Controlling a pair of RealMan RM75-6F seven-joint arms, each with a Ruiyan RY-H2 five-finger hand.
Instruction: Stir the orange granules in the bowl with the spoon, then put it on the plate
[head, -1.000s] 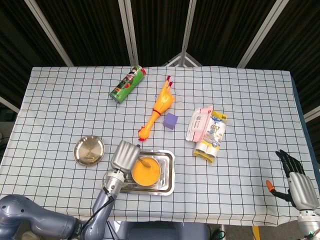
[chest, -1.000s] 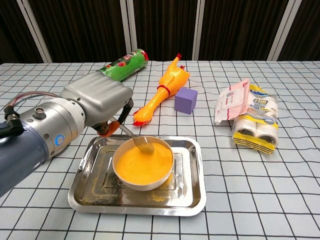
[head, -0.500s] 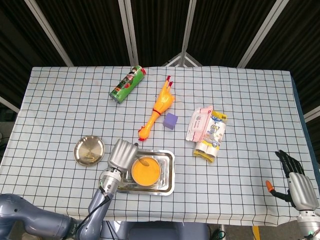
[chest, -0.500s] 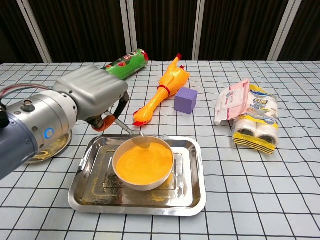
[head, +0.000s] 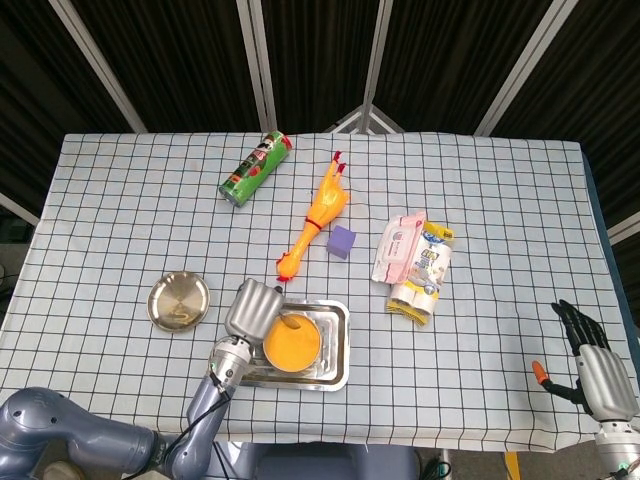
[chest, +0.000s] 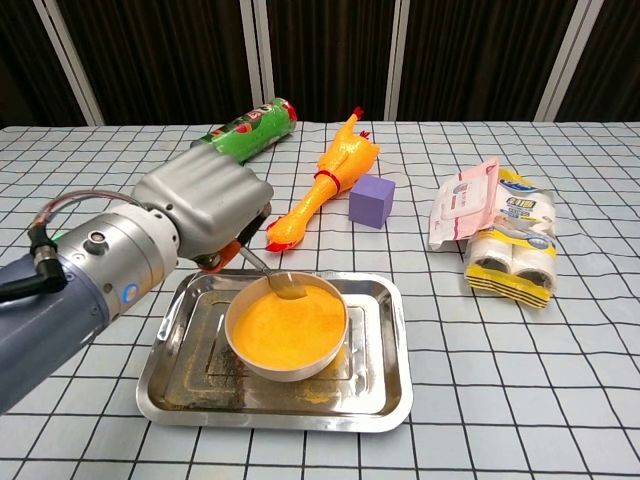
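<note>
My left hand (chest: 205, 205) grips the spoon (chest: 270, 279) by its handle, just left of the bowl (chest: 287, 330); the spoon's scoop lies in the orange granules (chest: 285, 322) at the bowl's far rim. The bowl sits in a steel tray (chest: 385, 370) near the bench's (head: 500, 200) front edge. The plate (head: 179, 301) lies left of the bowl, beyond my hand, with bare cloth around it. My right hand (head: 593, 362) hangs far right of the bowl at the bench's corner, fingers apart, holding nothing. Beyond the bowl lie a rubber chicken (chest: 325, 180), purple cube (chest: 371, 200), tissue packs (chest: 495, 228) and green can (chest: 248, 128).
</note>
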